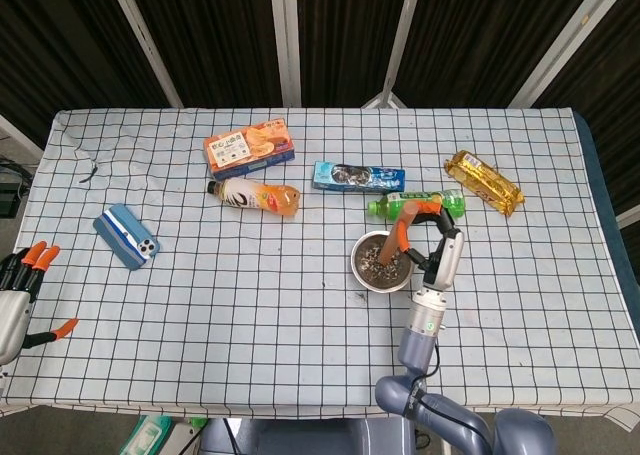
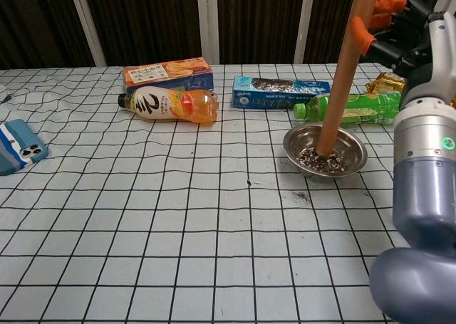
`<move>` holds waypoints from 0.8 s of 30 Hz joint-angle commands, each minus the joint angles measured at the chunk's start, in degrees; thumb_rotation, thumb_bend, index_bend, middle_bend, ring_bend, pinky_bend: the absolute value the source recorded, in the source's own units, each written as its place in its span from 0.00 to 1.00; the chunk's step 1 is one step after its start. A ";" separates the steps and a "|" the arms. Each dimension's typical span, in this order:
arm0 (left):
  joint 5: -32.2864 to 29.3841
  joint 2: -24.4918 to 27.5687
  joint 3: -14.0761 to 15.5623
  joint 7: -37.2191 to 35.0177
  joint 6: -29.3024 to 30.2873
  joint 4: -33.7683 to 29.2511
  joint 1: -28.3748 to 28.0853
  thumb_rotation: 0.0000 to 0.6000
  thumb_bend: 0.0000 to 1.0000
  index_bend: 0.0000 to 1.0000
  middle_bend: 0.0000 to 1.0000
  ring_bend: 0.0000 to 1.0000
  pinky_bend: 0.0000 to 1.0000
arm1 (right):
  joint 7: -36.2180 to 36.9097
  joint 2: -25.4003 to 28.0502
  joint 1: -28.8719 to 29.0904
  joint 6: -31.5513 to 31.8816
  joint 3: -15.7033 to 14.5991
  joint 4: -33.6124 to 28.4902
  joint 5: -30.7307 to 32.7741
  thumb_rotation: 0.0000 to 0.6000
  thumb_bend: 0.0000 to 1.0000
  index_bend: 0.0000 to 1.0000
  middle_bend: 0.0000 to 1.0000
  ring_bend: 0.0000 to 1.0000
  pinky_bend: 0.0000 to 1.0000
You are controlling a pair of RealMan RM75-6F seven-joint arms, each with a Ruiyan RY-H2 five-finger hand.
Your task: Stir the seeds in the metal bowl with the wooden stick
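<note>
A small metal bowl (image 2: 354,154) (image 1: 367,278) holding dark seeds (image 2: 322,162) stands right of the table's middle. A wooden stick (image 2: 342,73) (image 1: 394,242) stands almost upright with its lower end in the seeds. My right hand (image 2: 402,33) (image 1: 437,237) grips the stick near its top, orange fingertips wrapped around it. My left hand (image 1: 22,275) rests at the left table edge, fingers apart and holding nothing.
A few seeds (image 2: 303,195) lie spilled in front of the bowl. Behind the bowl lie a green bottle (image 2: 356,107), a blue packet (image 2: 278,92) and a gold snack bag (image 1: 484,181). An orange bottle (image 2: 171,105), an orange box (image 2: 167,72) and a blue phone (image 2: 16,147) lie further left.
</note>
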 commanded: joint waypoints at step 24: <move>0.10 -0.06 0.07 -0.28 0.10 0.35 0.05 1.00 0.13 0.03 0.00 0.00 0.00 | 1.83 -2.85 -0.14 -0.74 -1.97 6.38 -0.04 1.00 0.75 0.71 0.60 0.55 0.54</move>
